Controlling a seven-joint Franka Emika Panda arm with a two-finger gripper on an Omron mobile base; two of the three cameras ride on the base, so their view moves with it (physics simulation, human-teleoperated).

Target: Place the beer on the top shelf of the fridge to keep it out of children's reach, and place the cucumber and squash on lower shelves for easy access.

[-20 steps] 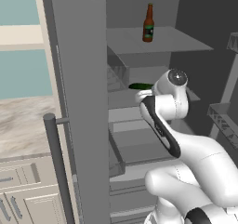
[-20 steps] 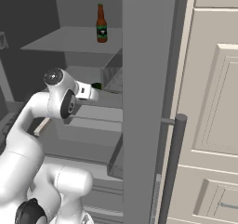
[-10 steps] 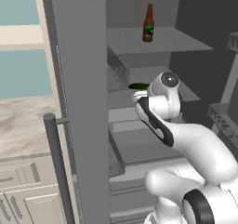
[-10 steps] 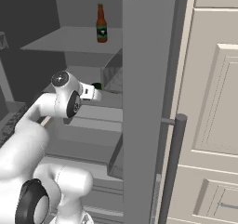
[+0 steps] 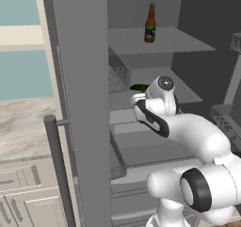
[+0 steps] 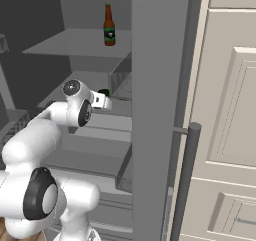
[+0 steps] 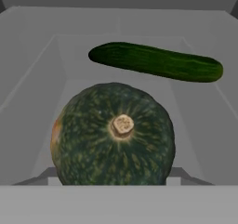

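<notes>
Arm was swung further into fridge (image 5: pixel 75 80) | squash (image 7: pixel 113 134) seen close before gripper, finger state not discernible | cucumber (image 7: pixel 155 61) behind might be knocked.

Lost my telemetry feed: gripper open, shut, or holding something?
Gripper: cannot be told; the round dark green squash hides the fingertips in the hand view.

We see the squash (image 7: pixel 113 134) between the gripper's fingers; the cucumber (image 7: pixel 155 61) lies across the back, leaving side gaps.
</notes>
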